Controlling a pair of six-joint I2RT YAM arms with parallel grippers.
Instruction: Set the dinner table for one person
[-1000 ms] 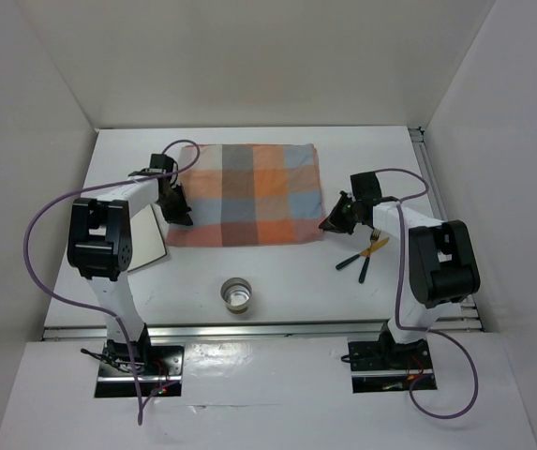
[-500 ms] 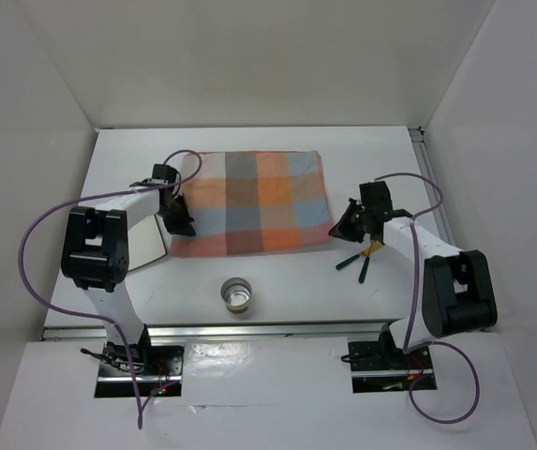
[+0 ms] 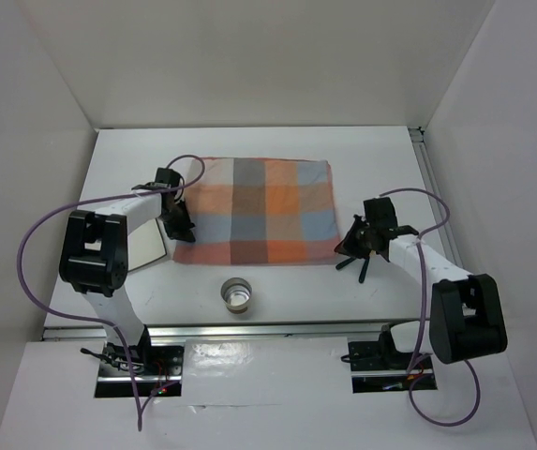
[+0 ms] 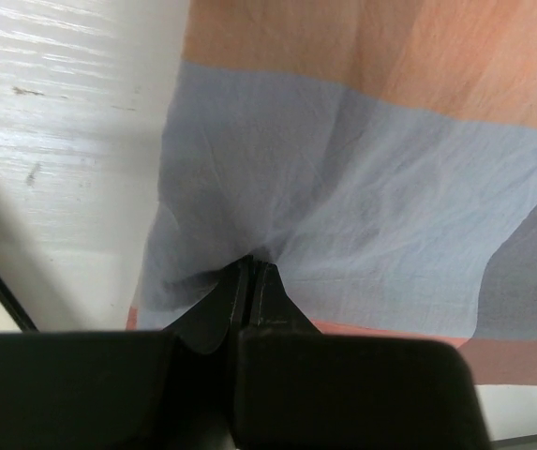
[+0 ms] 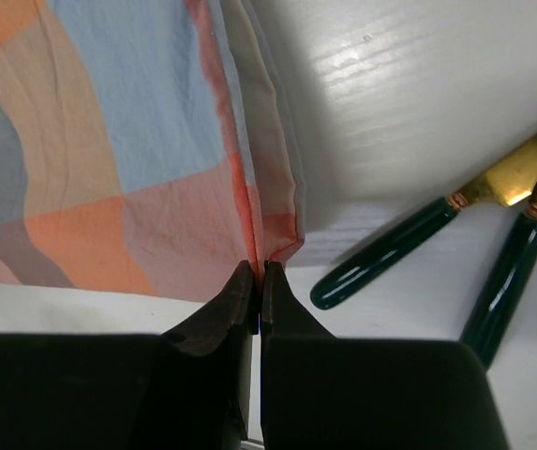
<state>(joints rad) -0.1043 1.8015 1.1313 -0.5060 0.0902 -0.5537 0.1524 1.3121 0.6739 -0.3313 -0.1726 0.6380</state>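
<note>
While my left hand sits left of centre in the top view, its fingers are pressed together on the left edge of the mat, low down near that side's bottom corner. My left wrist view shows a fold of blue cloth pinched between the closed tips, puckering toward them. My right hand is right of centre, and it too is clamped on the mat, at the lower right corner. In the right wrist view the orange hem is caught between the tips, with the cloth's edge folded into a ridge above them.

The checked mat, orange, grey and blue, lies spread in the middle of the frame on the white surface. The surface fills the middle band of the top view, from the back wall down to a metal rail along its lower edge.

Just below and right of my right hand lie two pieces of cutlery with dark green handles, side by side and apart from the mat. Their gold necks show at the right edge of the right wrist view, but their ends are out of frame. A metal cup stands upright below the mat, low in the centre, apart from it. A white plate lies at the left, partly under my left arm, its right edge close to the mat; I cannot tell whether they touch.
</note>
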